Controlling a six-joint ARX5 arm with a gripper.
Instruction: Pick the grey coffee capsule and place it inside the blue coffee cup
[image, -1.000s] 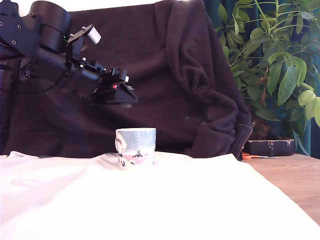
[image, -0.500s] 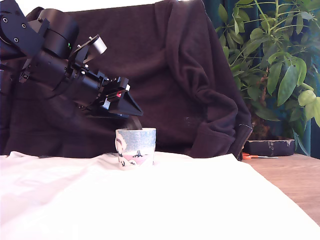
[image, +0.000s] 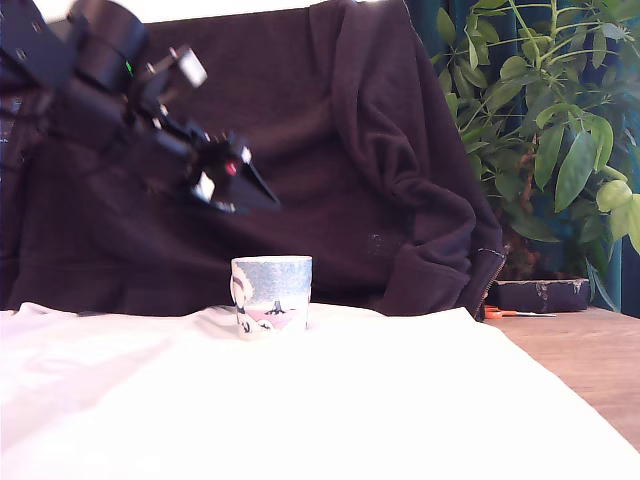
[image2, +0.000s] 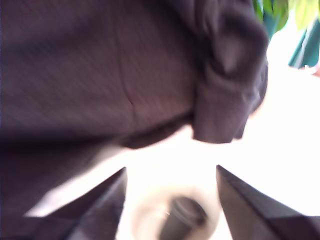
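The gripper (image: 262, 197) hangs in the air above the mug (image: 271, 293) and a little to the exterior view's left of it, well clear of the rim and pointing down at a slant. The black arm (image: 100, 70) reaches in from the exterior view's upper left and is smeared with motion blur. Over to the wrist view, blurred too, but it tells enough: the gripper (image2: 170, 170) has its 2 dark fingers (image2: 100, 205) spread wide, with nothing held between them, only white cloth and the mug (image2: 142, 212) showing in the gap. And there is the capsule (image2: 181, 220), a dark shape sitting down inside the mug's pale ring, seen from above. Whether it stands upright or leans, I cannot tell through the blur. In the exterior view the mug's wall hides it. The mug stands upright on the white cloth (image: 300, 400), pale blue and speckled, with its pink, white and dark picture low on the side. Behind it drapes dark fabric (image: 380, 150), bunched into heavy folds toward the exterior view's right. Past that, a leafy plant (image: 550, 130) fills the exterior view's upper right. Bare wooden table (image: 590, 360) shows beside the cloth on that same side, with a dark box (image: 540, 295) and orange-handled scissors (image: 500, 313) lying at its far edge, well apart from the mug.
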